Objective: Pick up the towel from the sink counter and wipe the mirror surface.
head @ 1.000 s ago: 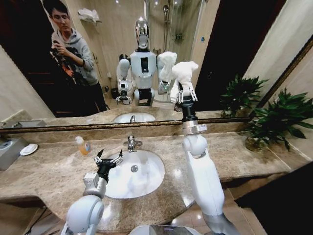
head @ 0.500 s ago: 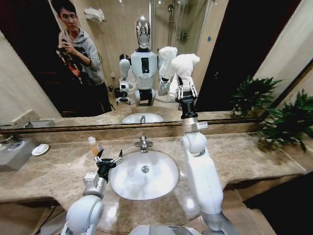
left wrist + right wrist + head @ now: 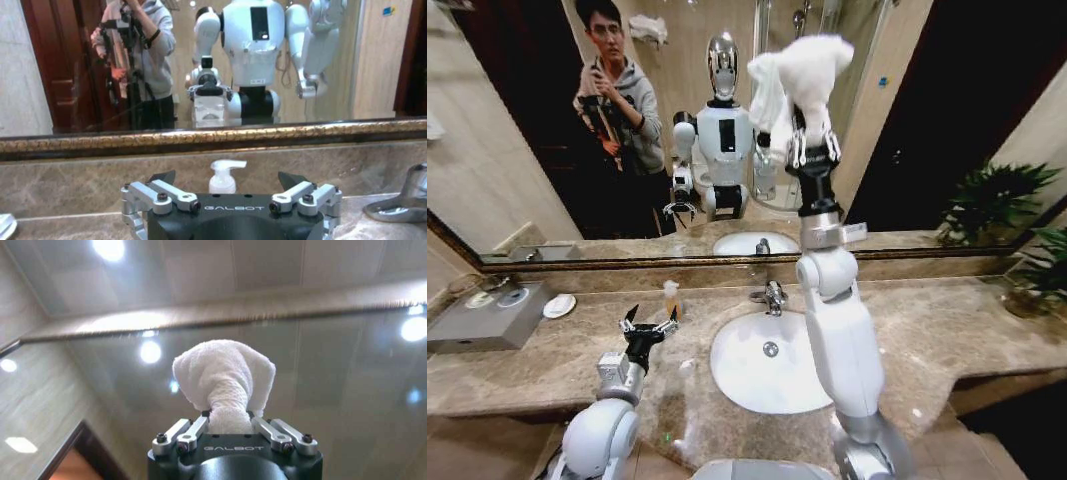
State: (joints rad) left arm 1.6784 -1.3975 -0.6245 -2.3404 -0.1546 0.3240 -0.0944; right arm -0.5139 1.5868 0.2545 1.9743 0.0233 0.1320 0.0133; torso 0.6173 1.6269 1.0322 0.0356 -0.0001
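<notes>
Two arms in play on the head view. The right arm stands straight up from the tabletop (image 3: 947,330), its right tool (image 3: 813,150) raised high against the mirror (image 3: 907,120). The towel (image 3: 812,65) bunches out above that tool's tip, a white puff whose lower end is pinched between the fingers, which are closed tight on it. The cloth sits up at the glass, though whether it actually touches the glass I cannot tell from here. Lower down, the left tool (image 3: 648,325) hovers low over the tabletop, just to the left of the white basin (image 3: 767,365), fingers spread wide with nothing between them. A soap bottle (image 3: 670,297) stands just beyond it, and the chrome tap (image 3: 773,296) sits at the back of the basin.

Over to the left wrist view: the left tool (image 3: 227,182) has both finger pairs splayed apart, empty, with the soap bottle (image 3: 223,176) standing in the gap beyond them and the mirror (image 3: 200,65) filling the wall behind.

Right wrist view now: the right tool (image 3: 227,425) points upward, its fingers clamped round the twisted neck of the towel (image 3: 223,377), and the loose bulk of the cloth balloons out directly past the fingertips.
</notes>
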